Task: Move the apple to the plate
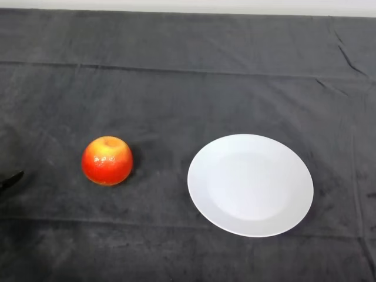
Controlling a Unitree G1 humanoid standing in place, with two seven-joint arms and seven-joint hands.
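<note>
- The apple (107, 160), red with an orange-yellow patch round its stem hollow, sat upright on the dark cloth (188, 70), at about 9 o'clock from the table's middle.
- The white plate (250, 185) lay flat at about 3 o'clock from the apple, near it but not touching, a strip of cloth showing between the two.
- The apple rested wholly on the cloth, outside the plate's rim.
- Only a black tip of the left hand (10, 178) showed at the view's left edge, at 9 o'clock from the apple and well apart from it.
- Whether that hand was spread or curled could not be told; it touched neither apple nor plate.
</note>
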